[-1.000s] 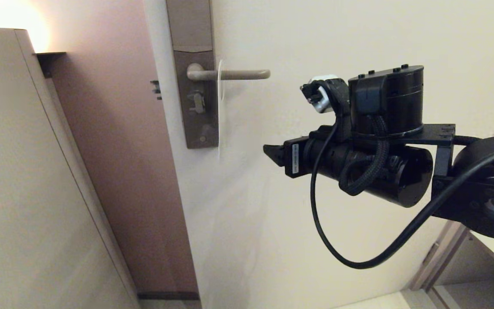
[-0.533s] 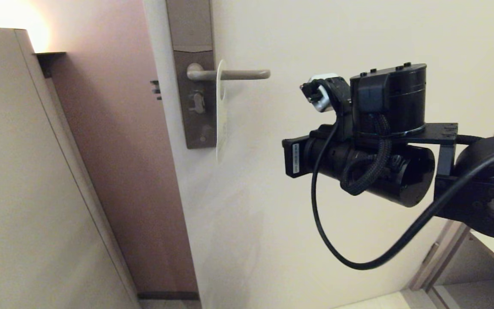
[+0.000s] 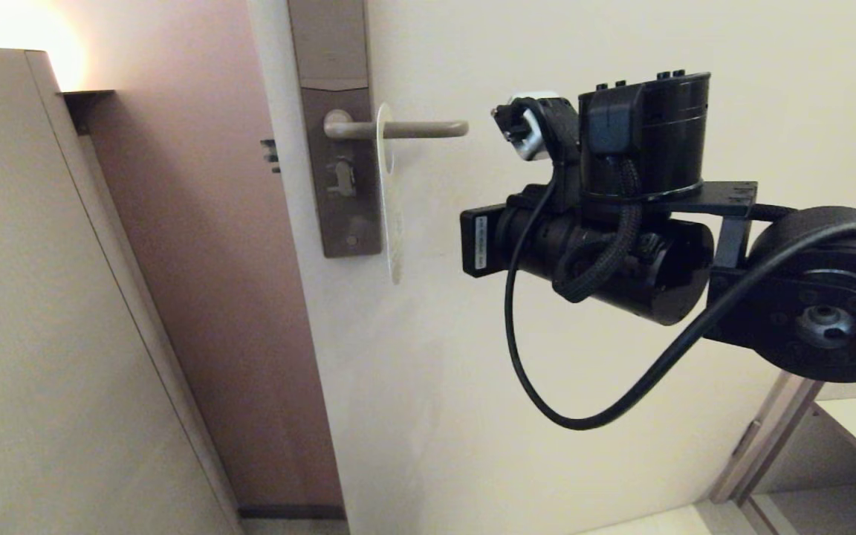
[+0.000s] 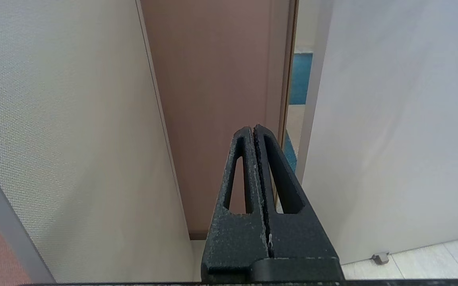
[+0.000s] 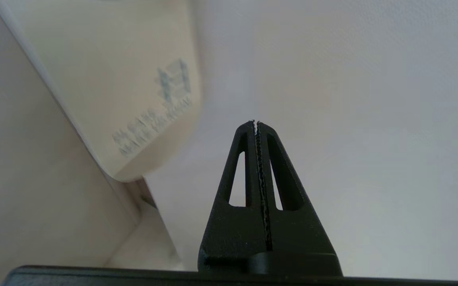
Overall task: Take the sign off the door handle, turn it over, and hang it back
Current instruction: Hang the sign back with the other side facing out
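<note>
The sign (image 3: 391,200) hangs on the door handle (image 3: 420,129), seen almost edge on, with its white side facing right. The handle is a beige lever on a brown backplate (image 3: 342,186). In the right wrist view the sign's (image 5: 133,99) white face with teal lettering is close by. My right gripper (image 5: 256,122) is shut and empty, apart from the sign and beside its lower end, pointing at the door. In the head view the right wrist (image 3: 591,223) is right of the sign, with its fingers hidden. My left gripper (image 4: 253,128) is shut and empty, low down, out of the head view.
The cream door (image 3: 621,416) fills the middle and right. A brown panel (image 3: 198,260) and a beige cabinet side (image 3: 27,297) stand at the left. A black cable (image 3: 547,401) loops below the right wrist. The door stands ajar, and blue floor (image 4: 300,79) shows through the gap.
My right arm has moved up and to the left, closer to the handle, and its fingertip no longer shows in the head view. The sign has twisted slightly on the handle.
</note>
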You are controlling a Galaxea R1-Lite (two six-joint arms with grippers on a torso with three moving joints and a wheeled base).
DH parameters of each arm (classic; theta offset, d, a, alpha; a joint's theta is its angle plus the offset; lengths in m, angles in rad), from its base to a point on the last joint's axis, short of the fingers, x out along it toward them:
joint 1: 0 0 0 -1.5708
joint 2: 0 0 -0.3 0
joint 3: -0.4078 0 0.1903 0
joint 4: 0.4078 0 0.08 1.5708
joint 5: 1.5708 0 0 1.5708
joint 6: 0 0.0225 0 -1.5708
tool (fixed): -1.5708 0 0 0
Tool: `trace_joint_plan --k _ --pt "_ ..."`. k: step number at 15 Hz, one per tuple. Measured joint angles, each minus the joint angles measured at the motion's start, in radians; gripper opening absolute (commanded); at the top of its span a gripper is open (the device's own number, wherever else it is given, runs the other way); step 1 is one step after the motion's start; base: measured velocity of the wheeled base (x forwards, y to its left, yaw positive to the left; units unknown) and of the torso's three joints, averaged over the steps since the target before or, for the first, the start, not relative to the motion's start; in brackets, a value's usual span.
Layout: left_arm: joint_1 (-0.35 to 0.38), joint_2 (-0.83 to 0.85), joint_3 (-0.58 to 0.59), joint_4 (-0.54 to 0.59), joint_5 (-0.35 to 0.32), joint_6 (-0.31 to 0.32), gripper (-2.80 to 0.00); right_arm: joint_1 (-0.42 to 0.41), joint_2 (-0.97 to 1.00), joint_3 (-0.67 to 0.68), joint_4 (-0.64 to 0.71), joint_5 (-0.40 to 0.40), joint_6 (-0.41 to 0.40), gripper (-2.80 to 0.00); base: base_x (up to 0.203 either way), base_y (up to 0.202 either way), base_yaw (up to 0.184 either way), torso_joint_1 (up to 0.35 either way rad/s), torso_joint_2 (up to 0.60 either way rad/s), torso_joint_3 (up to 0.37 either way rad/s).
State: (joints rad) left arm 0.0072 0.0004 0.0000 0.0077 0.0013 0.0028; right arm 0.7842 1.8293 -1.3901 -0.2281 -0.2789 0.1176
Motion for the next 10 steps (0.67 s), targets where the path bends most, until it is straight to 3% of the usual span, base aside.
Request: trace_joint_plan --k 5,10 --pt "0.0 0.0 0.0 0.0 0.0 0.0 -2.8 0.055 0.105 -0.142 -0.002 -0.001 -0.012 -2.8 0.0 0.0 0.0 0.0 0.0 0.0" --pt "0.0 0.0 0.0 0.0 0.0 0.0 -2.8 0.072 0.163 -0.17 -0.004 -0.004 -0.014 -2.8 0.0 0.0 0.0 0.0 0.0 0.0"
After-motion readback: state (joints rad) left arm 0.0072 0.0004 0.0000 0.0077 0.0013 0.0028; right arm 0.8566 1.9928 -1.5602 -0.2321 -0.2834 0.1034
